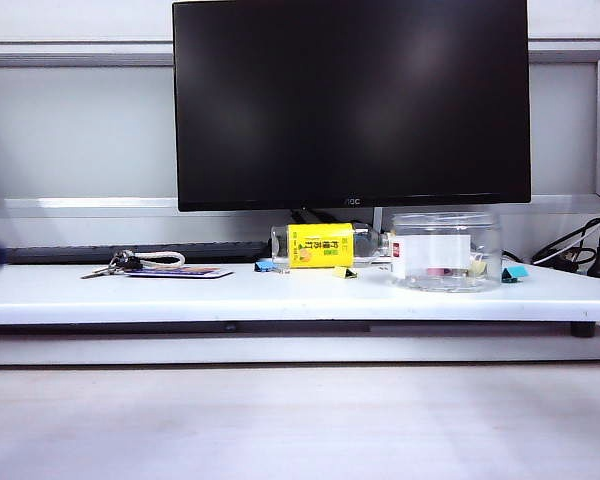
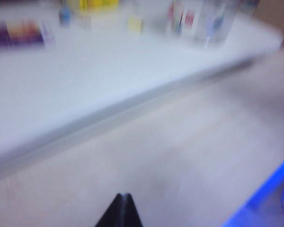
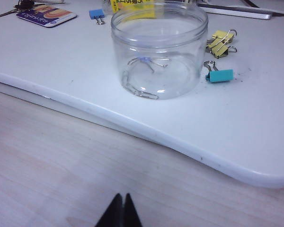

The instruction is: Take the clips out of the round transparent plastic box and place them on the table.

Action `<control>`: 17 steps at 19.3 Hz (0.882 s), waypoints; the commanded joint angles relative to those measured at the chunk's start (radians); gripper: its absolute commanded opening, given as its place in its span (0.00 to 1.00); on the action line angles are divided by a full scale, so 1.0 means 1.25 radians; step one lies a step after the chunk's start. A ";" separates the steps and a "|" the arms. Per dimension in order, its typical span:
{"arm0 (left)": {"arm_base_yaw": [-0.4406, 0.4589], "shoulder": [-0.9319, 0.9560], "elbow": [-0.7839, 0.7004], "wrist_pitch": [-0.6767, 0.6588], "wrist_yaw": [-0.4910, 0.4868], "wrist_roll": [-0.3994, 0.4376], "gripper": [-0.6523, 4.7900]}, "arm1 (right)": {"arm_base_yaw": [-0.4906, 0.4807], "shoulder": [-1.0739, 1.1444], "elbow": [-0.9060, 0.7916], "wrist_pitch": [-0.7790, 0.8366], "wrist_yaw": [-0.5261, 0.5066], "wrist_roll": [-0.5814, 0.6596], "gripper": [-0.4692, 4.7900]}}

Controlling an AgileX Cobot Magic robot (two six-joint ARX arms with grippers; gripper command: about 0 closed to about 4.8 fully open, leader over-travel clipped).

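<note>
Clips [image 3: 221, 37], pale yellow, being seen lying on table [image 3: 236, 137] just beside round transparent plastic box [image 3: 159, 49]. "AOC" being read on monitor [image 1: 351, 100]. Left gripper [image 2: 123, 197] and right gripper [image 3: 121, 197] being held low before table edge, fingers pressed together, nothing gripped.

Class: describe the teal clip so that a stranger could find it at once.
Start at the monitor, then drop to the clear jar below its right corner. The teal clip lies on the table just right of the jar; the clips nearby are yellow.
</note>
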 commanded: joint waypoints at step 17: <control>0.422 -0.078 -0.003 -0.010 0.009 -0.002 0.11 | -0.349 -0.028 -0.001 0.007 0.006 -0.002 0.09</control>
